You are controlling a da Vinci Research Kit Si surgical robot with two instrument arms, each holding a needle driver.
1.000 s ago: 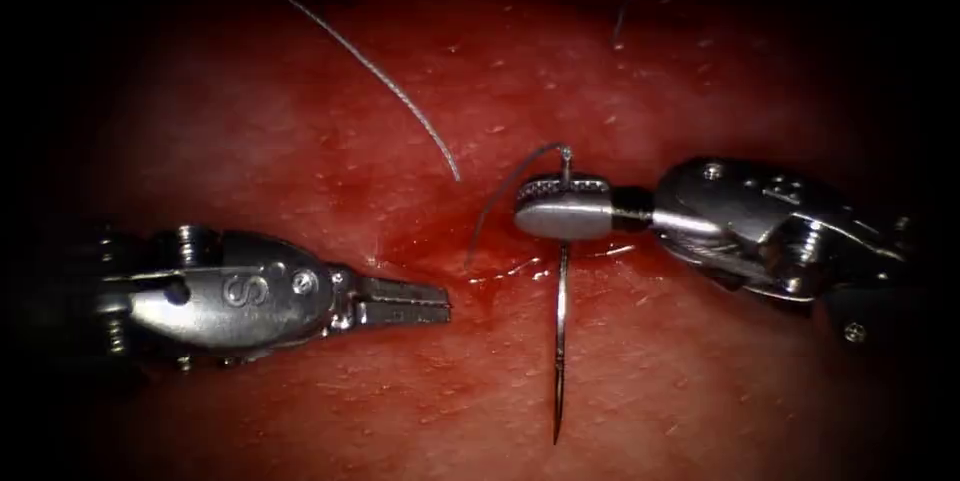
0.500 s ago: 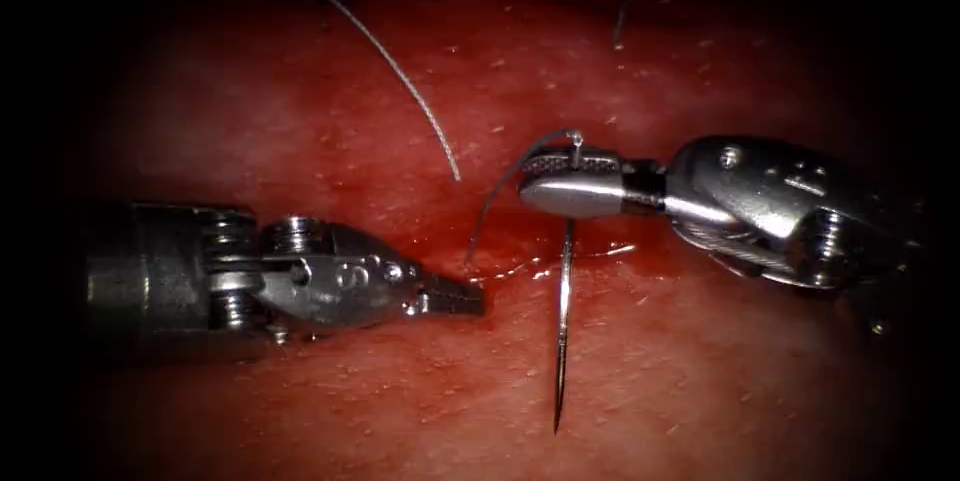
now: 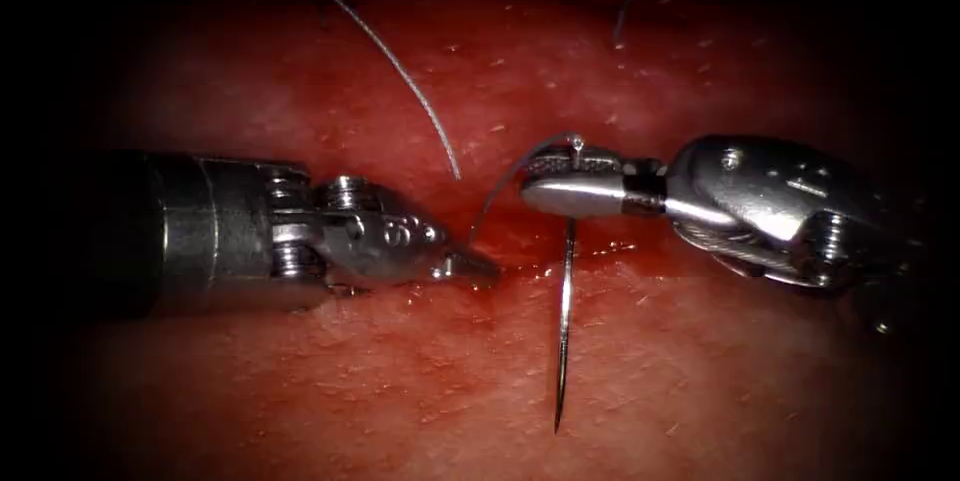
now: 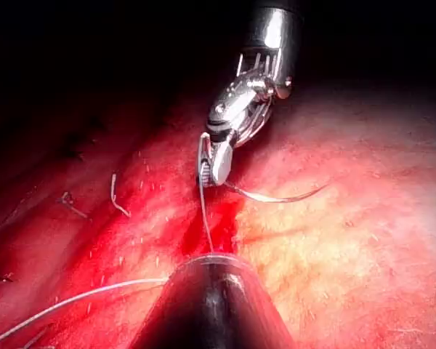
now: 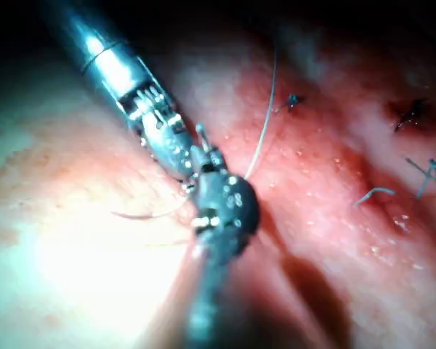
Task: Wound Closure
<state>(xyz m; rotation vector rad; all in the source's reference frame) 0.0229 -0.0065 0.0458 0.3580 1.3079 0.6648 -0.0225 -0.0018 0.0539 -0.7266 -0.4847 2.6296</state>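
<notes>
Needle gripped nr its thread end by R tool, body hanging below its jaws, tip free above tissue. L tool closed, empty, at cut; thread just above it.

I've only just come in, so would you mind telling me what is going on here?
This is bench suturing practice on pork tissue. The right tool holds the curved needle near its thread end, its point free above the tissue and not in it. The thread runs from the needle's end down to the wet red cut. The left tool, jaws shut and holding nothing, has moved in to the cut from the left.
</notes>
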